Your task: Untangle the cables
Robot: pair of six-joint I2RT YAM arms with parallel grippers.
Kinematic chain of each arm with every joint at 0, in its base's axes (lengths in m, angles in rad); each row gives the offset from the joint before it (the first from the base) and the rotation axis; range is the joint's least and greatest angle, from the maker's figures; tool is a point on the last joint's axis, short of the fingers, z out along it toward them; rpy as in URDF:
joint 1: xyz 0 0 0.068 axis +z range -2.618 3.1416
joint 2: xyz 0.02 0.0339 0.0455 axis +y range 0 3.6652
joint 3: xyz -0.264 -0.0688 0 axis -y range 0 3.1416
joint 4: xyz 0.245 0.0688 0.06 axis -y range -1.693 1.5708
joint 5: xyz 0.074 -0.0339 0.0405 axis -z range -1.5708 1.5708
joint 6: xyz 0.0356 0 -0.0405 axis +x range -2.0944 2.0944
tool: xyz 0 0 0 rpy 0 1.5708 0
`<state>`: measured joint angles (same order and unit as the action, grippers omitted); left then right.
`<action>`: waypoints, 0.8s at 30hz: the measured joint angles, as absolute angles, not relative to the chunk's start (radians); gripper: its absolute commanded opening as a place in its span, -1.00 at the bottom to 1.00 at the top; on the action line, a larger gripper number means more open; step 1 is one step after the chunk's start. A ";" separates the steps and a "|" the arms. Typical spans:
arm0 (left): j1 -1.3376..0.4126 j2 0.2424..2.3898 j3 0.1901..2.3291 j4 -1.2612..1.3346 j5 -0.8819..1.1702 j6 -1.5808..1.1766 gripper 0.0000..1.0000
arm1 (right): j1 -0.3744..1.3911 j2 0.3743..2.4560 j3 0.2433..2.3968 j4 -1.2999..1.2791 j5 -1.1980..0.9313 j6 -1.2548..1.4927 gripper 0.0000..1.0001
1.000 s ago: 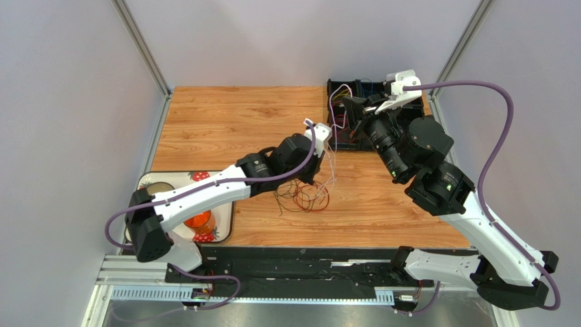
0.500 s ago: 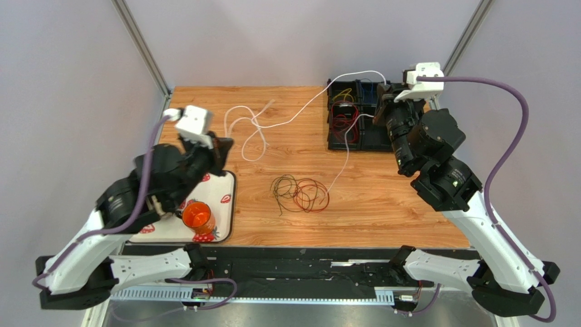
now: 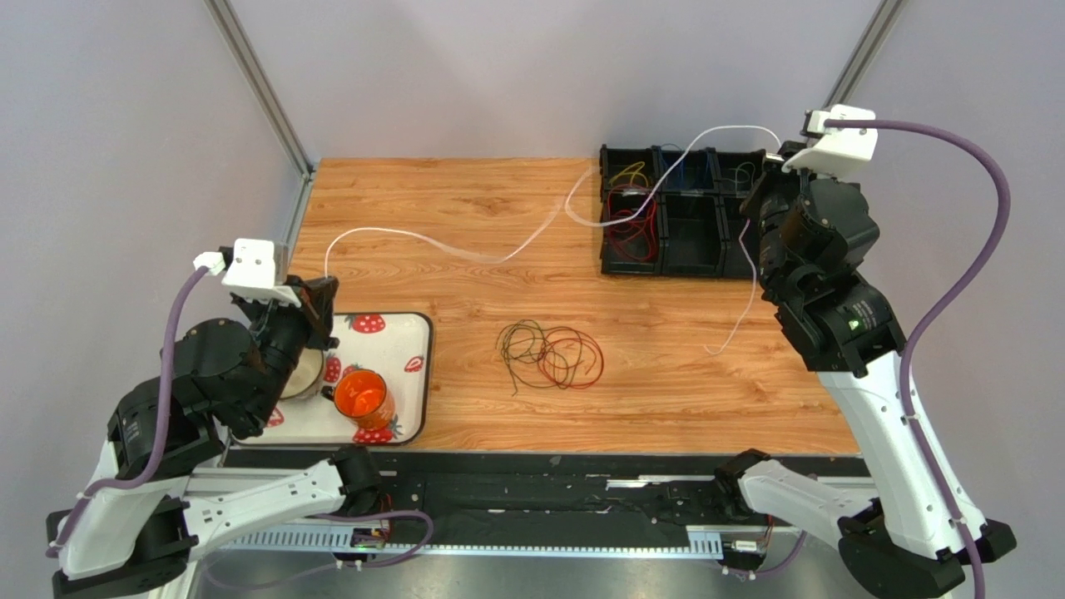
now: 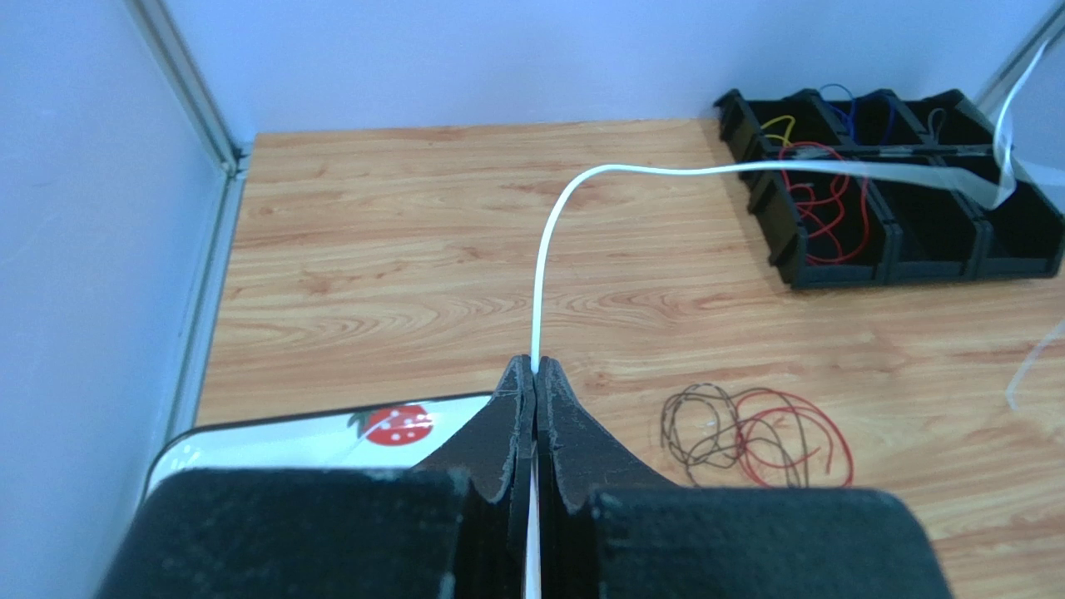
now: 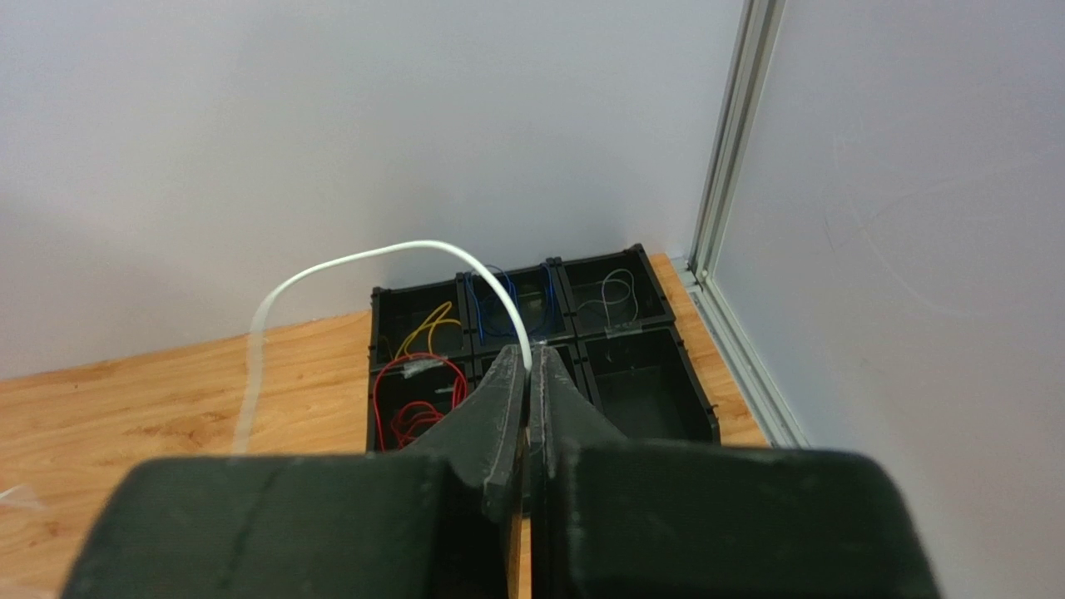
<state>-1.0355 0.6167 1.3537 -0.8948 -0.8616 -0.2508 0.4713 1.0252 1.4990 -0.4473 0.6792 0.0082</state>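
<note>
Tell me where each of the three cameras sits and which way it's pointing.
Top: above the near edge, looking down on the table; left arm and right arm show.
Left wrist: high at left, facing across the table to the bins; left gripper shut on the white cable.
Right wrist: high, facing the bins and back wall; right gripper shut on that cable.
Both wrist views share bins and cable.

Robot lab cell, grey panels (image 3: 125,125), aluminium posts (image 3: 258,81)

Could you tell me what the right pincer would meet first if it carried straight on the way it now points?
Most likely the back wall, above the black divided tray, though depth is unclear.
</note>
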 measured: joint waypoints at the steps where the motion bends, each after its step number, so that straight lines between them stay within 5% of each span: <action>1: -1.036 0.612 1.354 -0.903 -0.873 -0.248 -1.00 | 0.466 1.025 1.499 -0.455 0.679 0.012 -1.00; 10: -1.035 0.605 1.356 -0.923 -0.891 -0.221 -1.00 | 0.437 1.028 1.509 -0.498 0.649 0.034 -1.00; 24: -1.034 0.823 1.230 -0.727 -0.584 -0.264 -1.00 | 0.437 1.140 1.712 -0.482 0.530 0.044 -1.00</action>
